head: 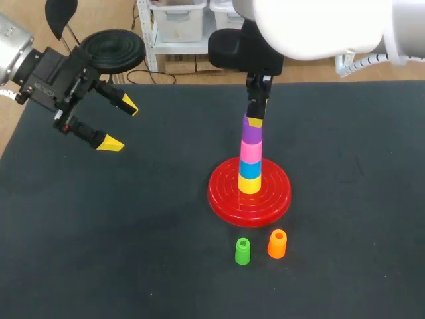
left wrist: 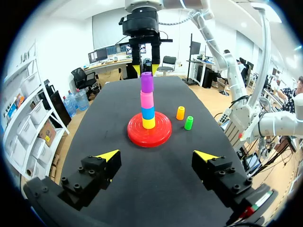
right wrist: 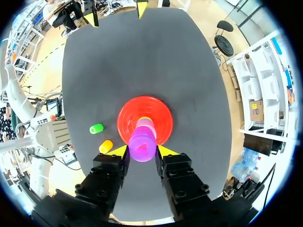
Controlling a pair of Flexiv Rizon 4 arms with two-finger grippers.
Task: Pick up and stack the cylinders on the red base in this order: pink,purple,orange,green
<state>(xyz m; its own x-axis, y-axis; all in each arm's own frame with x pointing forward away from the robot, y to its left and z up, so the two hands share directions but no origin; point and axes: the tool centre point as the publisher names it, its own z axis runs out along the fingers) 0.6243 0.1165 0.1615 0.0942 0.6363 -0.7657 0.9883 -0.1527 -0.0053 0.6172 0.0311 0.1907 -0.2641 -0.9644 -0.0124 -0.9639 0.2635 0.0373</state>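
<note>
Far left, your left gripper [head: 117, 123] hangs above the table [head: 66, 232] with its jaws spread wide and nothing in them. It is well away from the stack, probably parked there so the other arm has room.

At the centre sits the red base [head: 219, 199]. The post on it carries a yellow cylinder [head: 250, 185] at the bottom, then a blue cylinder [head: 250, 169], the pink cylinder [head: 250, 152] and the purple cylinder [head: 251, 133] on top, sitting square.

Your right gripper [left wrist: 146, 69] is directly over the stack at the purple cylinder's top rim, lined up with the post. From here you can't tell whether it is clamped on or has let go.

Near you, just in front of the base, the green cylinder [head: 243, 251] stands upright with the orange cylinder [head: 277, 244] just to its right. Neither is stacked yet, and both are within easy reach. Orange should be your next pick.
</note>
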